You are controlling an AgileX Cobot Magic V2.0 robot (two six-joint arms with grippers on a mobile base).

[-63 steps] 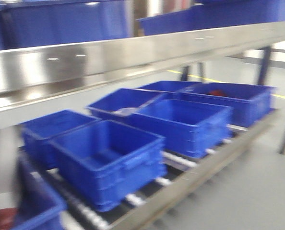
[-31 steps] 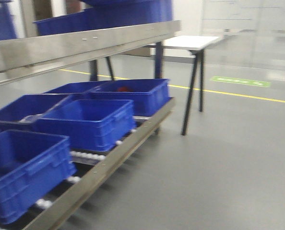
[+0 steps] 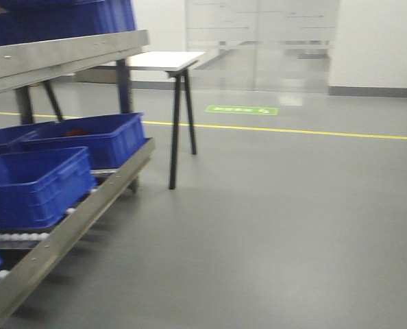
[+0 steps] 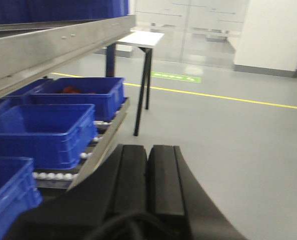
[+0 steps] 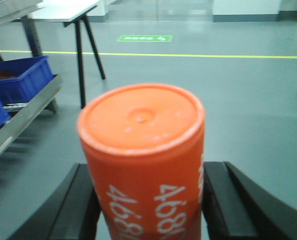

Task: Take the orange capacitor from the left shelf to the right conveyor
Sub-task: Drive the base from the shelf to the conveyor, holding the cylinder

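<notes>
Now | my right claw (image 5: 146, 202) clamps capacitor (image 5: 141, 135) upright, secure for transit | left claw (image 4: 147, 172) closed, empty | conveyor unseen

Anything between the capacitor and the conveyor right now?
Cannot tell: the conveyor is in no view. The right hand holds the orange capacitor; ahead is bare floor, white table and left shelf off to its left.

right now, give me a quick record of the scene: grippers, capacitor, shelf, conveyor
right gripper: shut on orange capacitor, white digits on its side
left gripper: shut, empty
left shelf: steel, at left of the front view
blue bins: on the lower roller level
white table: beyond the shelf end
right conveyor: not in view
</notes>
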